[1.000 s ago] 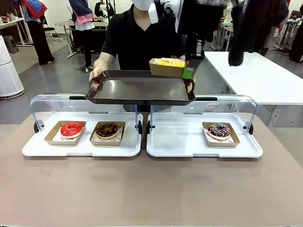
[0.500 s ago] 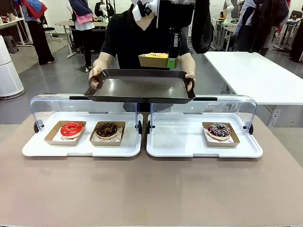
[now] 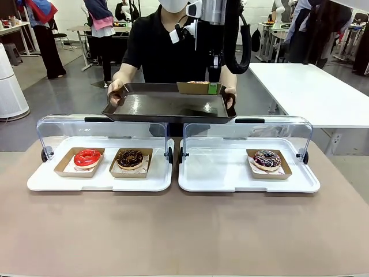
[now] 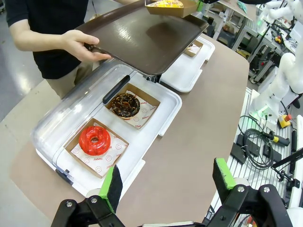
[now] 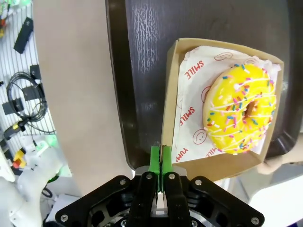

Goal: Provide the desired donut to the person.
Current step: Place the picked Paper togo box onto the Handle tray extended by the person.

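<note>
Donut point(image 5: 241, 109), yellow with sprinkles, lay in its cardboard box point(image 5: 166, 104) just over the dark tray point(image 5: 142, 71) in the right wrist view; right claw point(image 5: 157, 153) was pressed together on the box's near wall, the donut lying beyond and to one side of the pinch; in the front view the box sat at the tray's far right corner, beside the person's hand point(image 3: 230, 99), so lowering it and then letting go looked like the whole next move, as the box still hung above the tray; in the left wrist view the left claw point(image 4: 168, 179) hung spread above the bench point(image 4: 189, 132), well apart from the tray.
</note>
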### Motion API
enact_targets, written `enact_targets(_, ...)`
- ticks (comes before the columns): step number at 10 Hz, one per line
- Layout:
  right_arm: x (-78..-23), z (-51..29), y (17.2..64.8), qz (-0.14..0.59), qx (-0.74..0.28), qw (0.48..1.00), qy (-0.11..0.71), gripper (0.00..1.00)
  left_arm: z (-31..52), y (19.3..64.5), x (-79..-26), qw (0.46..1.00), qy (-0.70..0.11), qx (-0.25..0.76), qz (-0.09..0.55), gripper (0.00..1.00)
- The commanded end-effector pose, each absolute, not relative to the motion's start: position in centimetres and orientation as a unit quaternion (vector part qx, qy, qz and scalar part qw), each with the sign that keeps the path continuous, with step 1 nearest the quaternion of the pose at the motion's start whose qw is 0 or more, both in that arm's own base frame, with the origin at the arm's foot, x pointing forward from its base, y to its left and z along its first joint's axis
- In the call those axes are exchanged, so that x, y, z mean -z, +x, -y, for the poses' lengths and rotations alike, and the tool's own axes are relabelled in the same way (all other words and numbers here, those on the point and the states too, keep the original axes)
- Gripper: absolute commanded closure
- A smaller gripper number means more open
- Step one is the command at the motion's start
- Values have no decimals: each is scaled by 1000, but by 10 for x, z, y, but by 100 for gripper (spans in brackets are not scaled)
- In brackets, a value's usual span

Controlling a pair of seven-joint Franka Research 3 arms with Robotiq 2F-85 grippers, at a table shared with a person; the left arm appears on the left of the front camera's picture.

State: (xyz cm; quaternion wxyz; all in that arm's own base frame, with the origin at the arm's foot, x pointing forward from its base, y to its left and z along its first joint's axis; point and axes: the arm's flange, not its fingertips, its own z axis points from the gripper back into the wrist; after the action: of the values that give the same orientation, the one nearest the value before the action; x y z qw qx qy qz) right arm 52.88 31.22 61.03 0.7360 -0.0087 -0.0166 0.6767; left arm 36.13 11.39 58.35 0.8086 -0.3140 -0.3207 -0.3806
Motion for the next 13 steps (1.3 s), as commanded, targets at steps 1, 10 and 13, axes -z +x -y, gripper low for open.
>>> enact_targets(1,-612,-312,541,12,-694,720,0,98,-114,360,-583,807,-313,386,319,0)
enact_targets(10,-575,-291,557,-3,-717,697,29,38,-114,360,-583,807,-313,386,319,0)
enact_targets(13,-577,-289,552,6,-720,693,37,0,-114,360,-583,807,-313,386,319,0)
